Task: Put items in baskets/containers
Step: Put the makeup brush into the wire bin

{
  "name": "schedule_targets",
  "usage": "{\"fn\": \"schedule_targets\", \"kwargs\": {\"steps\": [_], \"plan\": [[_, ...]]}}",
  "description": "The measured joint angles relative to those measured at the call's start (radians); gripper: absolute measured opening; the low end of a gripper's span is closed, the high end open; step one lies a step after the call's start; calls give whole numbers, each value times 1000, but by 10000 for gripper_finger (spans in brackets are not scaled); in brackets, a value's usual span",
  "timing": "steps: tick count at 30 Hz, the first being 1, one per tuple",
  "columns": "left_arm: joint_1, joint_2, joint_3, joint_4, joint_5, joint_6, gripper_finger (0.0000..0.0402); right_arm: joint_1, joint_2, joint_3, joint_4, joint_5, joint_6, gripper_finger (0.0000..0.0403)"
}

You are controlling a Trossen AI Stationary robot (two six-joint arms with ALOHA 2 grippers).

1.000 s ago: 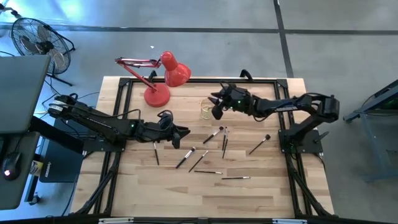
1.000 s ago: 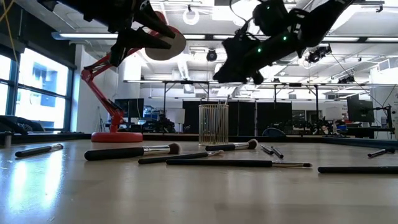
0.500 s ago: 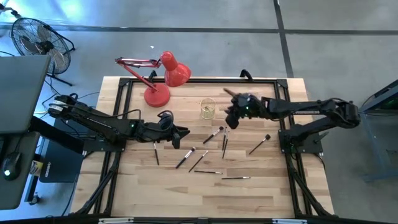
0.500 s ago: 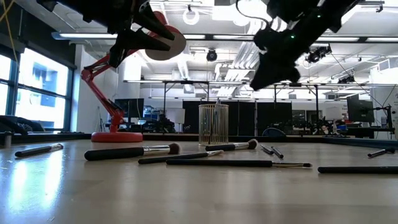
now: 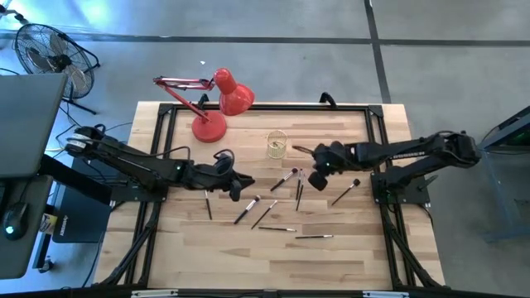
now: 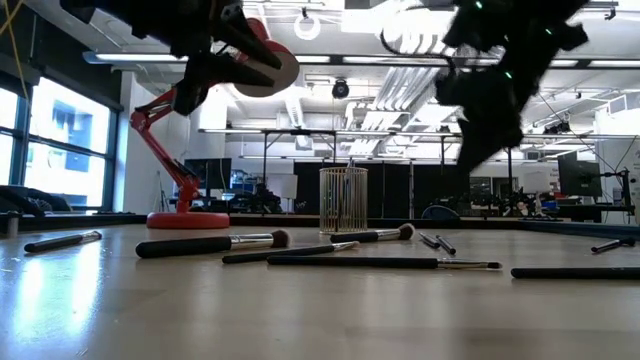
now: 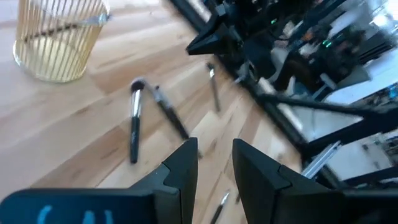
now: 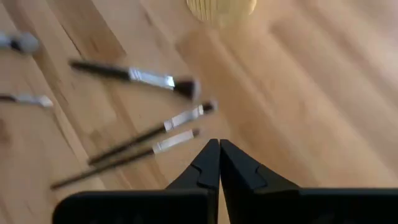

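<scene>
Several thin brushes [image 5: 284, 178] lie flat on the wooden table, spread from its middle toward the near edge; one more [image 5: 346, 191] lies to the right. The small yellowish wire cup [image 5: 276, 144] stands upright behind them, also in the low view [image 6: 343, 200]. My right gripper [image 5: 315, 175] hangs shut above the table, right of the cup, over two brushes [image 8: 152, 134], holding nothing. My left gripper [image 5: 240, 188] hovers left of the brushes, its fingers [image 7: 183, 163] a little apart, open and empty.
A red desk lamp [image 5: 219, 103] stands at the far left of the table, its base left of the cup. A black frame [image 5: 377, 132] runs along the table's edges. Bare wood lies along the near edge.
My right gripper has moved from over the cup toward the table's right and near side and has come lower, now above the brushes right of the cup. Cup and brushes have stayed in place.
</scene>
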Motion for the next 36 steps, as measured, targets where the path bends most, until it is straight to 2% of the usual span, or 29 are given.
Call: {"fn": "schedule_targets", "kwargs": {"steps": [3, 5, 12, 17, 25, 29, 36], "plan": [[-18, 28, 62, -78, 2, 0, 98, 16, -19, -95, 92, -74, 51, 5], [-22, 59, 124, -195, 10, 0, 98, 31, -38, -154, 164, -95, 92, 3], [-19, 240, 397, -671, 109, 2, 98, 76, -126, -288, 388, -91, 128, 2], [-19, 387, 533, -845, 210, 8, 98, 76, -184, -306, 394, -77, 123, 1], [-18, 562, 602, -868, 319, 0, 98, 76, -244, -307, 387, -104, 69, 1], [-12, 619, 602, -886, 333, -66, 98, 77, -264, -307, 388, -142, 37, 2], [-9, 682, 606, -849, 323, -80, 98, 76, -285, -307, 370, -198, 5, 2]]}}
